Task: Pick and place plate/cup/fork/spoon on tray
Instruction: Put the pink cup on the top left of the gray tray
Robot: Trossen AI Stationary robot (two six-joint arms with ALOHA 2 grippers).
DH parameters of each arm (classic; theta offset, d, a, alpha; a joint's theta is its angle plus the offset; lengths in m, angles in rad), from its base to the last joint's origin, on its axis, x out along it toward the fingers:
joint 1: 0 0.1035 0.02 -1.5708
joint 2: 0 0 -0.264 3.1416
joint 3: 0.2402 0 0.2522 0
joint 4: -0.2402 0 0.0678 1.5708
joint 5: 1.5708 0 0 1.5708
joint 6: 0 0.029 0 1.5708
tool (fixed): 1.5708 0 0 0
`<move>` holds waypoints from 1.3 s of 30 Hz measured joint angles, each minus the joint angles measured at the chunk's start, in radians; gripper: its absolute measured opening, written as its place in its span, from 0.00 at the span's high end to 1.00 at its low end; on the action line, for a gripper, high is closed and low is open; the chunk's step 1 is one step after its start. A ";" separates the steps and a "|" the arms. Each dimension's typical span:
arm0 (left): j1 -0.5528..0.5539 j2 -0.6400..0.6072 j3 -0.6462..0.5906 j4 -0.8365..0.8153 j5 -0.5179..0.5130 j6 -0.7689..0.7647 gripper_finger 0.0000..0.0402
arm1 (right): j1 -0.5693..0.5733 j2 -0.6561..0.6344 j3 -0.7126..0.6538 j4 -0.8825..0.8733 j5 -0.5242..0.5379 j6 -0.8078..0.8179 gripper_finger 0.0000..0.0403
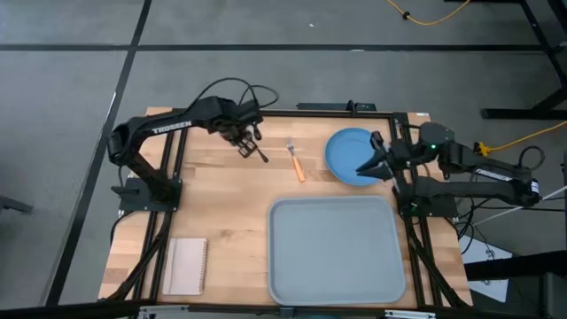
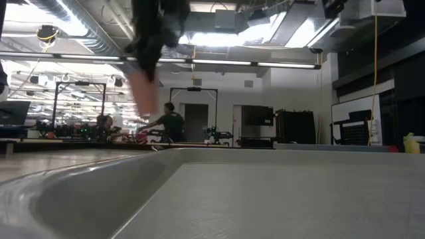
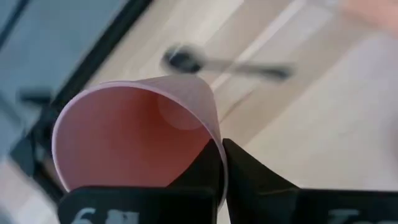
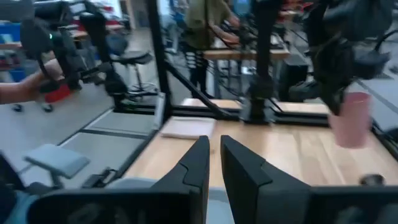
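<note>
High view, tray (image 1: 337, 252): the biggest thing on the table, bare, sitting toward five o'clock of the table's middle.
Plate (image 1: 347, 156): flat on the wood just beyond the tray's far rim, at about twelve o'clock from the tray.
Right gripper (image 1: 361, 168): high above the plate's edge, fingers close together but slightly open, well clear of the rim; they do not pinch it.
Left gripper (image 1: 246, 142): up off the table near eleven o'clock of the tray, well apart from it.
Cup (image 3: 134, 134): lifted, its wall pinched between the left fingers (image 3: 249, 180), mouth facing the wrist camera; in the low view it hangs in the air.
Fork (image 1: 295, 160): on the wood between the two grippers, long axis running roughly twelve to five.
Spoon (image 3: 217, 62): on the table just under the raised cup.
Key relation: the tray lies toward five o'clock from the held cup, so I'd judge the left arm must carry it that way, over the fork.
</note>
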 joint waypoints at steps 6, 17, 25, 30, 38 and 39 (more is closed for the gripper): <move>-0.200 -0.002 0.086 0.206 0.055 0.011 1.00 | 0.018 -0.063 0.000 0.003 -0.103 -0.002 0.89; -0.545 0.132 0.081 0.565 0.031 -0.102 1.00 | 0.036 -0.203 0.000 0.046 -0.301 0.048 0.89; -0.640 0.335 0.222 0.646 0.074 -0.051 1.00 | 0.036 -0.282 0.000 0.038 -0.356 0.126 0.89; -0.675 0.458 0.385 0.447 0.130 -0.011 1.00 | 0.035 -0.309 0.000 0.016 -0.373 0.207 0.89; -0.668 0.519 0.449 0.222 0.112 -0.066 1.00 | 0.036 -0.342 0.000 -0.076 -0.381 0.166 0.89; -0.664 0.523 0.449 0.202 0.112 -0.067 1.00 | 0.036 -0.343 0.000 -0.089 -0.377 0.153 0.89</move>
